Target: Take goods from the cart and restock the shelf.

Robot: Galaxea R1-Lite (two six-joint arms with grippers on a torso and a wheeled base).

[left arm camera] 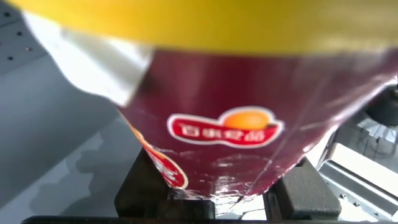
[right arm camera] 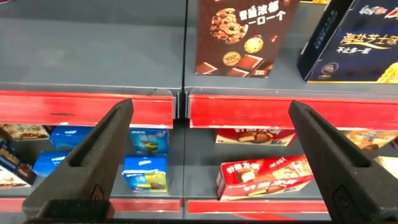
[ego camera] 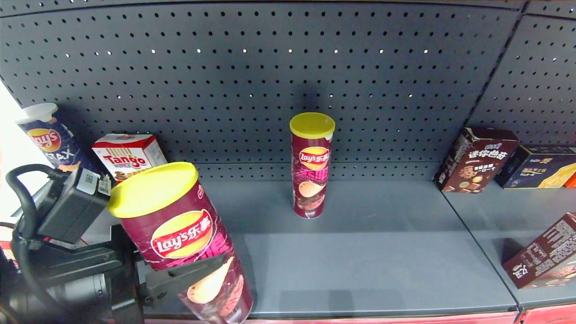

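Head: left tool (ego camera: pixel 180 272) clenching low round held can (ego camera: pixel 177 229). Can tilting, yellow lid up, at front-left edge of shelf (ego camera: pixel 382 252); can't tell if base touching. 2nd can (ego camera: pixel 311 166) standing upright mid-shelf nr back panel, well apart. Wafer box (ego camera: pixel 130 155) & blue can (ego camera: pixel 45 139) sitting back-left, brown box (ego camera: pixel 477 159) at right.
L wrist: pads pressing both sides of held can.
R wrist: right tool (right arm camera: pixel 211 106) gaping wide, nothing betw fingers, facing red rail (right arm camera: pixel 62 106); blue packs (right arm camera: pixel 144 171) lying on lower shelf (right arm camera: pixel 180 155).
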